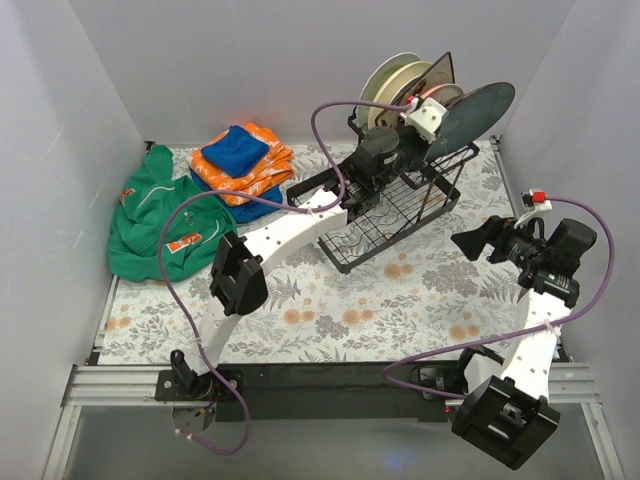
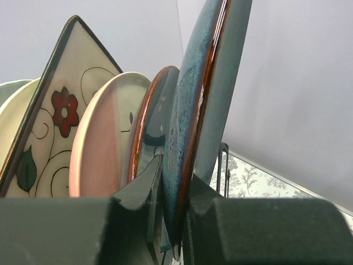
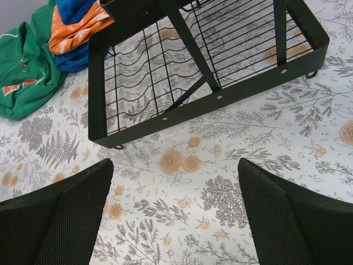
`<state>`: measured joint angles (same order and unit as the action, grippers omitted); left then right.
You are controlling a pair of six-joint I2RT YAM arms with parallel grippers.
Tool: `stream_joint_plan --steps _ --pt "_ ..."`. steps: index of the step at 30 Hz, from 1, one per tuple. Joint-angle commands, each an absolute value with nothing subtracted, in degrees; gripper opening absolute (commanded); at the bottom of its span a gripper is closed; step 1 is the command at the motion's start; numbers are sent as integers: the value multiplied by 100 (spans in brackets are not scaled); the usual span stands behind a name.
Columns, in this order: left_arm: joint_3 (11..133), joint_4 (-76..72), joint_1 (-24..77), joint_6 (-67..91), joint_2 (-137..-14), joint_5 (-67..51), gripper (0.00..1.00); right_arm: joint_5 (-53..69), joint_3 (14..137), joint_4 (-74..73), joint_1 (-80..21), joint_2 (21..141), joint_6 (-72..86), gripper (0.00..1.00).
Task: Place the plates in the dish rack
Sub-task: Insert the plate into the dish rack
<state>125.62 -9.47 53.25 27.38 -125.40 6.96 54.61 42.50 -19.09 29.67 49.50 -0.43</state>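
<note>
left hand (image 2: 174, 212) grips glossy round teal plate (image 2: 187, 124), rim brown

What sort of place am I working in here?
Probably a lab test booth, not a kitchen: plain white walls box in a flowered table, arms bolted to an aluminium rail, dish rack staged.

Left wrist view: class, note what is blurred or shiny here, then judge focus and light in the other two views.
Left wrist: the left gripper is blurred; the dark teal plate carries a glossy sheen on its rim. Right wrist: the dish rack and tablecloth are crisp, evenly lit. Top external: soft light, faint shadows.
</note>
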Motion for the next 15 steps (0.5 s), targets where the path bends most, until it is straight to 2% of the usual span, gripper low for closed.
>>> stream_joint_plan --steps 1,15 --pt "13034 -2276 5379 2391 -12313 1002 0 5607 4245 -1687 3023 4975 -62 98" --pt "12815 -2347 5555 1864 -12375 1353 0 5643 4236 -1679 3050 5010 -53 98"
